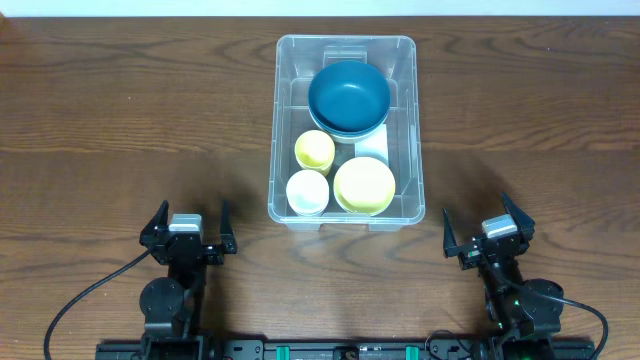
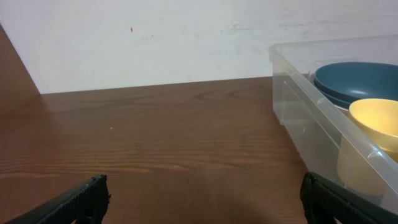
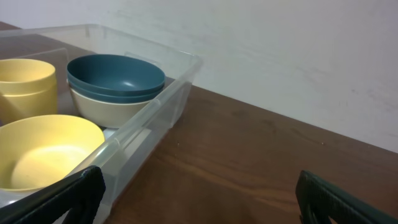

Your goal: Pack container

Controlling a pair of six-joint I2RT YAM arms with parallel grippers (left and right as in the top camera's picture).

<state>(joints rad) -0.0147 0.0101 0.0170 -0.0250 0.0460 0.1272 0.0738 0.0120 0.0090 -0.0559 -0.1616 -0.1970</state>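
The clear container [image 1: 414,130] stands at the table's middle back. Inside it a dark blue bowl [image 1: 349,97] rests on a cream bowl [image 3: 106,109] at the far end. Nearer lie a yellow cup [image 1: 314,151], a white cup [image 1: 307,192] and a yellow bowl [image 1: 364,185]. My left gripper [image 1: 190,222] is open and empty near the front edge, to the left of the container's near corner. My right gripper [image 1: 482,222] is open and empty to the front right. The wrist views show bare wood between the left gripper's [image 2: 202,190] and right gripper's [image 3: 199,193] fingers.
The container's left wall [image 2: 298,93] runs along the right of the left wrist view, and its right wall [image 3: 155,118] along the left of the right wrist view. Brown wooden tabletop [image 1: 120,120] spreads on both sides, and a white wall [image 2: 155,37] stands behind the table.
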